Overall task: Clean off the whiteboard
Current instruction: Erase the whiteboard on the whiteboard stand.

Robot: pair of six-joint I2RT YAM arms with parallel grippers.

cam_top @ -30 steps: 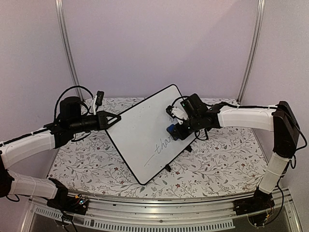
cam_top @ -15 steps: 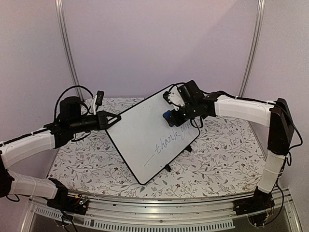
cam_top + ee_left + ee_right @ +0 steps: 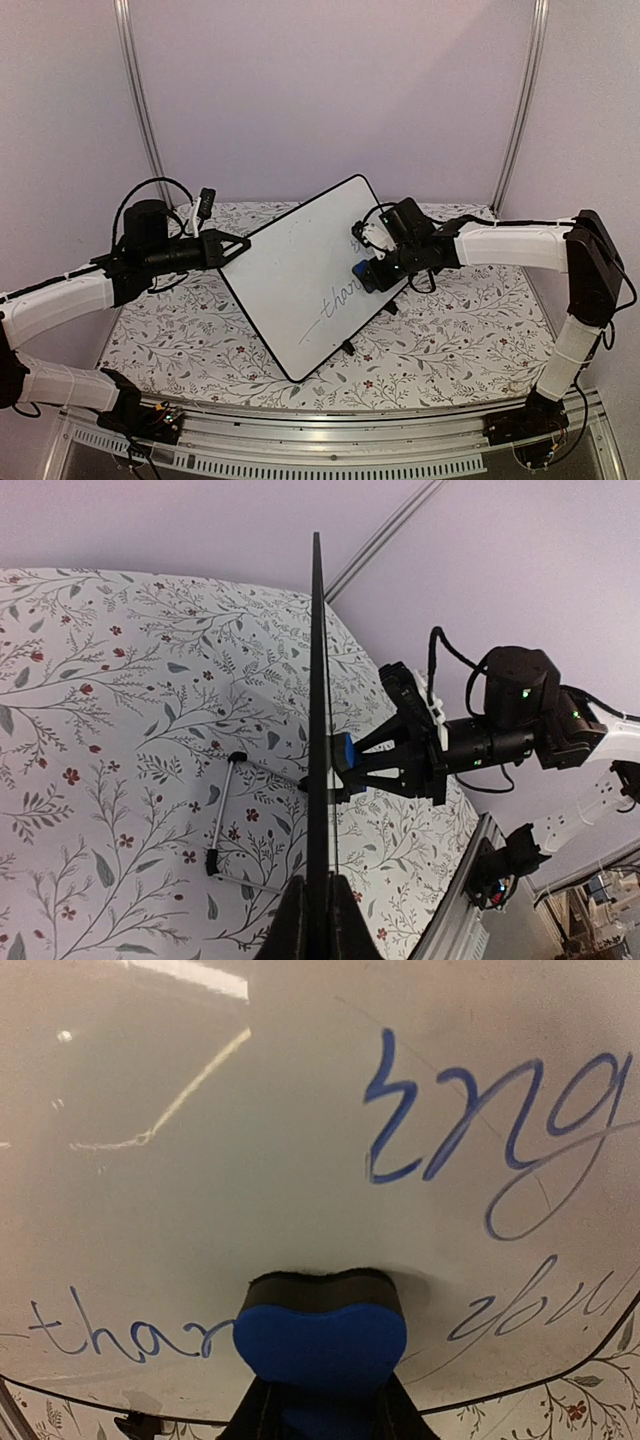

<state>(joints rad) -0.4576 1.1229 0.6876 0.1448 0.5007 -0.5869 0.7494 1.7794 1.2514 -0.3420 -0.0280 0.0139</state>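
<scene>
Top external view: the whiteboard (image 3: 300, 290) stands tilted on the floral worktop (image 3: 450, 330). The left claw (image 3: 232, 245) is pressed together on its left edge, and the left wrist view shows the black frame (image 3: 316, 730) pinched edge-on between those fingers. The right claw (image 3: 368, 272) pinches a blue eraser (image 3: 358, 270) and holds its felt face flat against the board.

Half a second ago that eraser sat higher, near the board's upper right, and the whole phrase "thank you" lay uncovered. It has now dropped back onto the line, covering the middle of it, much where it was a second ago. Since the words were still readable after that earlier contact, I judge the wiping has barely bitten yet and most of the task remains.

From the right wrist view, the blue handwriting (image 3: 120, 1335) reads "thar" to the left of the eraser (image 3: 320, 1345) and "you" to its right. A larger scrawl above looks roughly like "Eng". No brand or label can be read anywhere.
</scene>
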